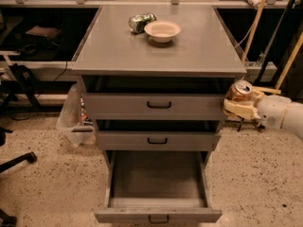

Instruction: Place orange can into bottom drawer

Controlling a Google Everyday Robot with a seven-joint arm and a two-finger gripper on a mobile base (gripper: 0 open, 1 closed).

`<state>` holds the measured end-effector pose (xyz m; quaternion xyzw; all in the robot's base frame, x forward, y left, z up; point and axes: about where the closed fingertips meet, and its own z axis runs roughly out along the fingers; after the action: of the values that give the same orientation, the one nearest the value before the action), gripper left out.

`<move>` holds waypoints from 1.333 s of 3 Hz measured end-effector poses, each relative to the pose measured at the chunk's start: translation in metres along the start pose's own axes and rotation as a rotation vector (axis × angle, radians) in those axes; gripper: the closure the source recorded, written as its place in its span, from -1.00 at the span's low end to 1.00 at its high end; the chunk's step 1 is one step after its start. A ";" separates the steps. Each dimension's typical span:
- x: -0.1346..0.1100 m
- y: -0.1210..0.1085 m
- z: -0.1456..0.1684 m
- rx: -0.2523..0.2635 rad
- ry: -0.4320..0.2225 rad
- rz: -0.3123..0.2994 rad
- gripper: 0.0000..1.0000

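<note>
The orange can [240,91], shiny copper with a silver top, is held upright in my gripper [239,103], which is shut on it. The gripper is at the right side of the cabinet, level with the top drawer front, well above and to the right of the bottom drawer. The bottom drawer [157,211] is pulled out wide at the base of the cabinet; its inside shows nothing in it, and a black handle is on its front.
A green and silver can [141,21] and a pale bowl [162,30] sit on the cabinet top [158,51]. The top drawer [154,105] and middle drawer [157,140] are slightly open. A plastic bin [73,117] stands left; wooden poles [255,22] stand right.
</note>
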<state>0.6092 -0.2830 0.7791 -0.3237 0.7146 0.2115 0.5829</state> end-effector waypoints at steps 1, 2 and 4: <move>0.000 0.001 0.000 -0.002 0.000 0.000 1.00; 0.040 0.002 0.017 -0.002 0.031 0.039 1.00; 0.283 0.019 0.066 0.063 0.232 0.130 1.00</move>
<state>0.6108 -0.2860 0.4877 -0.2806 0.8030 0.1875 0.4913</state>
